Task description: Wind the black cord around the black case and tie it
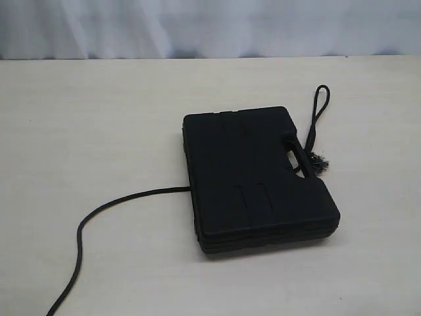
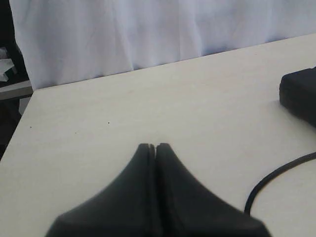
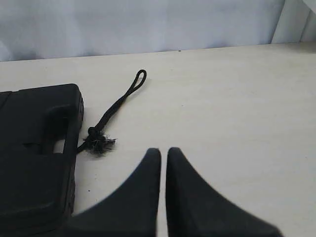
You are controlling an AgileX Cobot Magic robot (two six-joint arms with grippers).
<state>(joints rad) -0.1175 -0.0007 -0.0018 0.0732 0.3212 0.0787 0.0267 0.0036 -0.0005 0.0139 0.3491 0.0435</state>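
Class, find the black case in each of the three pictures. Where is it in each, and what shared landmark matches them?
Exterior view: the black case lies flat, right of centre.
Left wrist view: only a corner of the black case shows, at the picture's right edge.
Right wrist view: the black case fills the picture's lower left.
Shared landmark: the black cord, beside the case in all three.

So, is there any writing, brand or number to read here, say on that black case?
None. The black case shows only moulded grooves, no lettering; the black cord, the table and the white curtain carry no text in any view.
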